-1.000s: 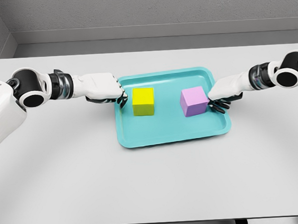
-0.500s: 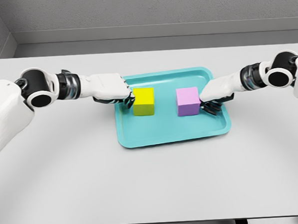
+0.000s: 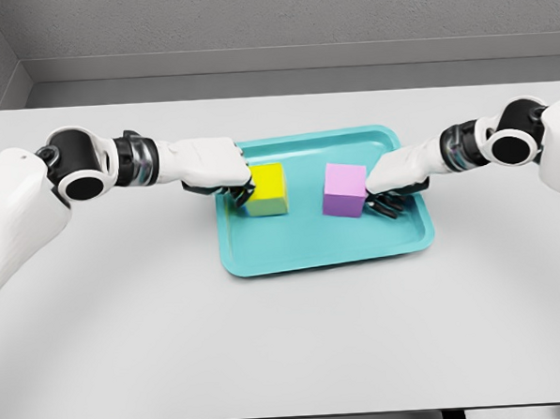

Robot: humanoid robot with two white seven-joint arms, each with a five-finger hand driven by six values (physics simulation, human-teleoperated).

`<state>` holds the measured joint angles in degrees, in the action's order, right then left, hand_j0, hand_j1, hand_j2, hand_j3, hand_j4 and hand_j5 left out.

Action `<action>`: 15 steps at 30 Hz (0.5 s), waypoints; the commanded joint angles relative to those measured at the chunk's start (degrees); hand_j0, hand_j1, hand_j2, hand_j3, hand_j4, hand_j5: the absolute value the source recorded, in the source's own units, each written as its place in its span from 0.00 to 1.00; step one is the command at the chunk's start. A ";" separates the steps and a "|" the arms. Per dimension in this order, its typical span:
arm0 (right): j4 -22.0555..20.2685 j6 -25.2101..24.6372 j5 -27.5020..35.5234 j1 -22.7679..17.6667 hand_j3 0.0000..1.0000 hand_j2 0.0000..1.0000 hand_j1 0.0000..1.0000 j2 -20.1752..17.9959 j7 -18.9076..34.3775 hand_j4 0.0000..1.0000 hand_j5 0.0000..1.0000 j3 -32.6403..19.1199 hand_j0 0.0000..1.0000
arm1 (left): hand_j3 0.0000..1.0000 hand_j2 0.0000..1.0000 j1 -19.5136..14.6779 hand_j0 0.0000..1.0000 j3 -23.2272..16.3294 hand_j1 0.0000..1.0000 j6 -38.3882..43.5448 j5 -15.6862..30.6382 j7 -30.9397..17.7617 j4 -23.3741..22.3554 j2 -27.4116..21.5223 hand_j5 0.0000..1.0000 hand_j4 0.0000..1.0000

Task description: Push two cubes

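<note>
Head view: a grey bench (image 3: 287, 340) holding a teal tray (image 3: 324, 249).
Yellow cube (image 3: 268, 189): in the tray, toward 9 o'clock.
Purple cube (image 3: 344, 189): in the tray, toward 3 o'clock, apart from the yellow one.
Left hand (image 3: 212, 169): fingers curled, grasping nothing, pressed against the yellow cube's left side.
Right hand (image 3: 396, 177): fingers curled, grasping nothing, touching the purple cube's right side.

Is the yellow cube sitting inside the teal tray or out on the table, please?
Inside: the yellow cube rests on the tray floor, within its raised rim.
</note>
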<state>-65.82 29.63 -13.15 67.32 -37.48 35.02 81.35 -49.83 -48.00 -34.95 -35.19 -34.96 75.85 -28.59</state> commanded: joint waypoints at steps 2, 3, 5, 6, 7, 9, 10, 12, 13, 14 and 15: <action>0.08 -0.18 -0.03 0.00 0.13 0.13 0.13 0.83 -0.02 0.13 0.13 0.03 0.13 | 0.47 0.47 -0.09 0.47 0.36 0.47 -0.05 0.56 -0.04 0.88 -0.50 0.47 0.47; 0.08 -0.18 -0.03 0.26 0.13 0.13 0.13 0.92 -0.02 0.13 0.13 0.03 0.13 | 0.47 0.47 -0.18 0.47 0.45 0.47 -0.05 0.56 -0.04 0.97 -0.59 0.47 0.47; 0.17 -0.18 -0.03 0.35 0.13 0.13 0.13 1.36 -0.02 0.13 0.13 0.12 0.13 | 0.47 0.47 -0.70 0.47 0.62 0.47 -0.05 0.73 -0.04 1.41 -0.77 0.47 0.47; 0.17 -0.18 -0.03 0.35 0.13 0.13 0.13 1.36 -0.02 0.13 0.13 0.12 0.13 | 0.47 0.47 -1.05 0.47 0.62 0.47 -0.05 0.82 -0.04 1.67 -0.85 0.47 0.47; 0.26 -0.18 -0.03 0.44 0.13 0.13 0.13 1.36 -0.02 0.13 0.13 0.03 0.13 | 0.47 0.47 -1.23 0.47 0.71 0.47 -0.05 1.26 -0.04 1.85 -0.85 0.47 0.47; 0.26 -0.18 -0.03 0.62 0.13 0.13 0.13 1.53 -0.02 0.13 0.13 0.03 0.13 | 0.47 0.47 -1.58 0.47 0.71 0.47 -0.05 1.70 -0.04 2.37 -0.94 0.47 0.47; 0.34 -0.27 -0.03 0.62 0.13 0.13 0.13 1.80 -0.02 0.13 0.13 0.12 0.13 | 0.47 0.47 -1.67 0.47 0.97 0.47 -0.05 1.96 -0.04 3.08 -1.73 0.47 0.47; 0.43 -0.27 -0.03 0.62 0.13 0.13 0.13 2.06 -0.02 0.13 0.13 0.12 0.13 | 0.47 0.47 -1.58 0.47 1.59 0.47 -0.05 2.58 -0.04 3.17 -2.61 0.47 0.47; 0.43 -0.27 -0.03 0.70 0.13 0.13 0.13 2.06 -0.02 0.13 0.13 0.12 0.13 | 0.47 0.47 -1.49 0.47 1.59 0.47 -0.05 2.49 -0.04 3.17 -3.58 0.47 0.47; 0.52 -0.27 -0.03 0.70 0.13 0.13 0.13 2.15 -0.02 0.13 0.13 0.12 0.13 | 0.47 0.47 -1.76 0.47 1.59 0.47 -0.05 2.32 -0.04 3.08 -5.86 0.47 0.47; 0.52 -0.27 -0.03 0.70 0.13 0.13 0.13 2.24 -0.02 0.13 0.13 0.12 0.13 | 0.47 0.47 -1.76 0.47 1.59 0.47 -0.05 2.14 -0.04 3.08 -6.83 0.47 0.47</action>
<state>-65.36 29.41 -13.26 68.03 -35.41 35.02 81.48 -51.59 -46.60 -35.13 -33.25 -35.02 78.81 -33.13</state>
